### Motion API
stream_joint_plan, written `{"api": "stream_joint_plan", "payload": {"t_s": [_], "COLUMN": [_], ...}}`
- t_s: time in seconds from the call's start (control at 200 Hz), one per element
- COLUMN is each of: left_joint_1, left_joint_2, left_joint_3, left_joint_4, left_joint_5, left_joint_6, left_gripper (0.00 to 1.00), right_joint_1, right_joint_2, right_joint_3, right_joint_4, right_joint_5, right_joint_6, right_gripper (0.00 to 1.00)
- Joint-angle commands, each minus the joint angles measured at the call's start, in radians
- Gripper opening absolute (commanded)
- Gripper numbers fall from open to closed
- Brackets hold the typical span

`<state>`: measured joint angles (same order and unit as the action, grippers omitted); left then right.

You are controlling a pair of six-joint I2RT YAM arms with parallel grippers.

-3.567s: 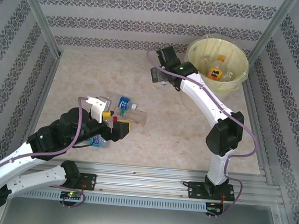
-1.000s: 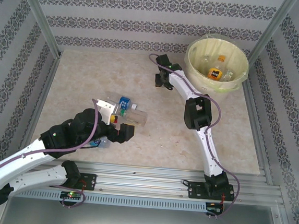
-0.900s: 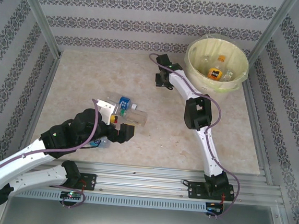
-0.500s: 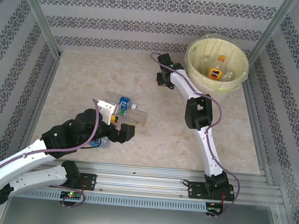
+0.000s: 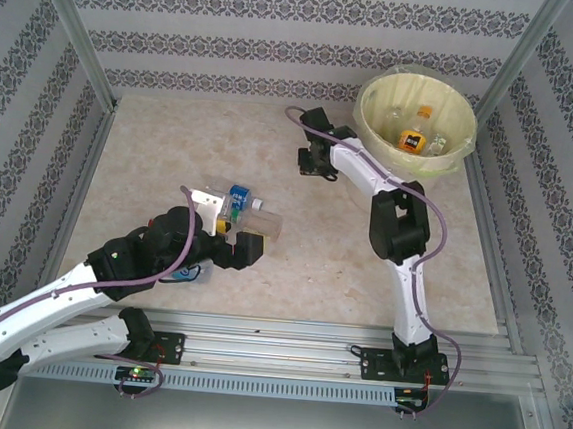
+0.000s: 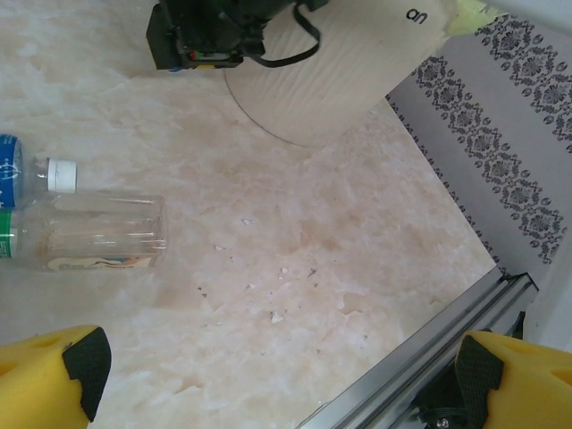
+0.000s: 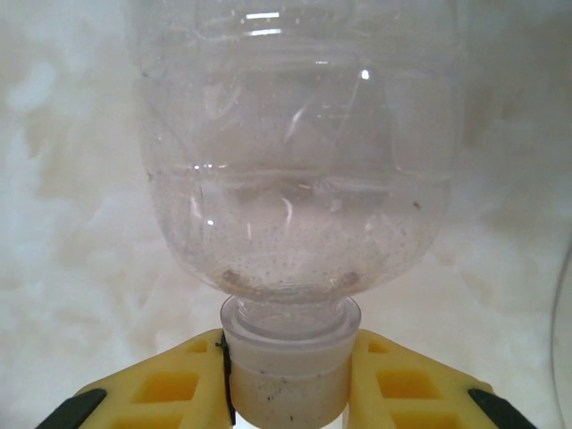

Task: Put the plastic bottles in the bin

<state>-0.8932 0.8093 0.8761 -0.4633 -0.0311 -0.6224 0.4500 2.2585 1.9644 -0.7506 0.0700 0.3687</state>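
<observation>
Over at the far right corner stands the bin [image 5: 460, 149], cream-white with its pale yellow bag folded over the rim, and a few plastic bottles already lie in the bottom, among them an orange-labelled bottle [image 5: 410, 140]. The right arm is stretched out across the marble table [image 5: 161, 153], its right gripper [image 5: 313, 162] just to the left of the bin. From the wrist view, its yellow fingers [image 7: 170, 384] are pinched tight on the white cap [image 7: 286, 371] of a round clear bottle [image 7: 295, 170], one pad on each side of the neck. The body of that bottle juts straight out beyond the fingertips over the pale stone. Whether it rests on the table or hangs just above it I cannot tell. Nearer to me, towards the left of the table, the left gripper [image 6: 277, 380] hangs over bare marble with its jaws spread wide and nothing between the yellow pads [image 6: 54, 371]. Just beside it, on its far-left side, two more bottles lie flat. One is a square clear bottle [image 6: 94, 232], empty by the look of it, with a bit of green at its left end. The other is a blue-labelled bottle [image 6: 9, 170], whose own white cap points right, just beside the square one on its far side. Neither is touched by the open fingers. Beyond them in that wrist view, the ribbed side of the bin rises at the far end, with the black body of the right gripper in front of it — and the aluminium rail [image 6: 420, 366] edges the table on the near right.
</observation>
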Motion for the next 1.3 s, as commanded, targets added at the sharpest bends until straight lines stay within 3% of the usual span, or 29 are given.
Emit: {"api": "stream_joint_plan", "payload": {"t_s": [0.0, 0.395, 0.634, 0.964, 1.144, 1.294], "left_joint_1": [0.02, 0.068, 0.199, 0.235, 0.235, 0.235], "left_joint_2": [0.002, 0.05, 0.137, 0.311, 0.395, 0.433], "left_joint_3": [-0.007, 0.041, 0.011, 0.019, 0.029, 0.039], "left_joint_4": [0.039, 0.056, 0.274, 0.57, 0.699, 0.73], "left_joint_5": [0.002, 0.045, 0.23, 0.373, 0.453, 0.49], "left_joint_6": [-0.065, -0.153, -0.281, -0.323, -0.36, -0.373], "left_gripper": [1.0, 1.0, 1.0, 1.0, 1.0, 1.0], "right_joint_1": [0.021, 0.107, 0.142, 0.193, 0.22, 0.25], "right_joint_2": [-0.129, -0.597, -0.897, -1.193, -1.267, -1.287], "right_joint_3": [-0.122, -0.623, -0.867, -1.021, -1.067, -1.075], "right_joint_4": [0.061, 0.15, 0.172, 0.187, 0.24, 0.257], "right_joint_5": [-0.024, -0.045, -0.129, -0.348, -0.486, -0.503], "right_joint_6": [0.019, 0.077, 0.104, 0.172, 0.241, 0.259], "right_gripper": [0.27, 0.26, 0.26, 0.27, 0.3, 0.3]}}
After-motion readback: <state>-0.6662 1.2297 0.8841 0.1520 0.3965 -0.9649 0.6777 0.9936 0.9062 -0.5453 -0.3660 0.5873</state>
